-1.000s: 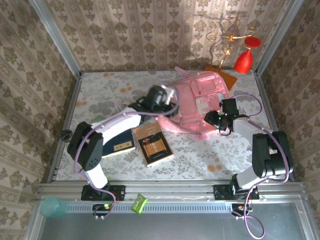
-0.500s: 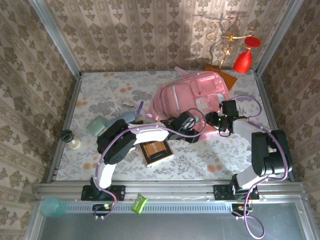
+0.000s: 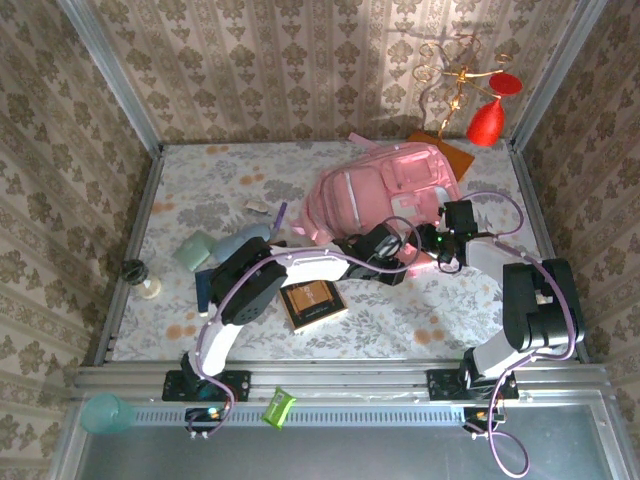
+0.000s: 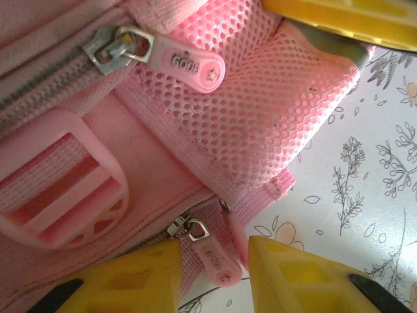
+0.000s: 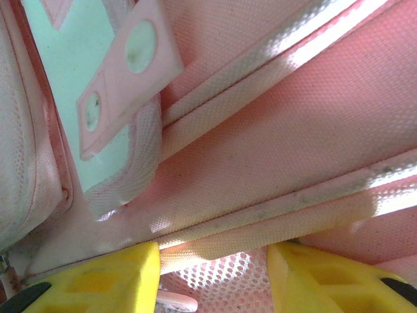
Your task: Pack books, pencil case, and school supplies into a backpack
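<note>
On backpack (image 4: 273, 98), zip pull (image 4: 189, 65) embossed "GOOD", star mark

Overhead view; wrist views hug backpack (image 3: 390, 200)

Backpack (image 4: 260, 111) — pink woven cloth, mesh — matt.

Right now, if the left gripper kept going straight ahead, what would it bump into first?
Probably the small pink rubber zipper pull sitting between the left gripper's yellow fingers, then the soft pink fabric backpack right behind it. Depth is hard to judge.
</note>
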Tool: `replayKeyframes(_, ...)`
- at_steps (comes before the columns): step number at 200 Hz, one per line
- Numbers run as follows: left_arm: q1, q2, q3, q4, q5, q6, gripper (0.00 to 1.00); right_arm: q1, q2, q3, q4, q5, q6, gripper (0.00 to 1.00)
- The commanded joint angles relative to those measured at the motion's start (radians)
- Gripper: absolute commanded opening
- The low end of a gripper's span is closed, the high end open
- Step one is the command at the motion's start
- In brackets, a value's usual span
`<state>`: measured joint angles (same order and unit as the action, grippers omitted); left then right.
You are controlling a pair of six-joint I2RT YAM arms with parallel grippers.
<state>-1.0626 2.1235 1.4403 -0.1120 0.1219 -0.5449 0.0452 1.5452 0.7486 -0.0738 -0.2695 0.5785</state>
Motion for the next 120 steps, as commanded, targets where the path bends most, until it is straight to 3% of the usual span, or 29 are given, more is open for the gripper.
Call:
replayKeyframes(1,-0.017,0.032,0.026,-0.05,-0.027,-0.041,0.33,0.001,0.026,-0.025,-0.017,-0.028,-0.004,0.48)
replayKeyframes(76,-0.053,0.049,0.05,-0.157,-0.143,-0.104,0.29,0.002,0.015,-0.037,-0.011,-0.039,-0.002,0.48)
replayKeyframes(120,-0.06,0.074,0.084,-0.196,-0.156,-0.098,0.36,0.001,0.02,-0.038,0.003,-0.05,0.004,0.48)
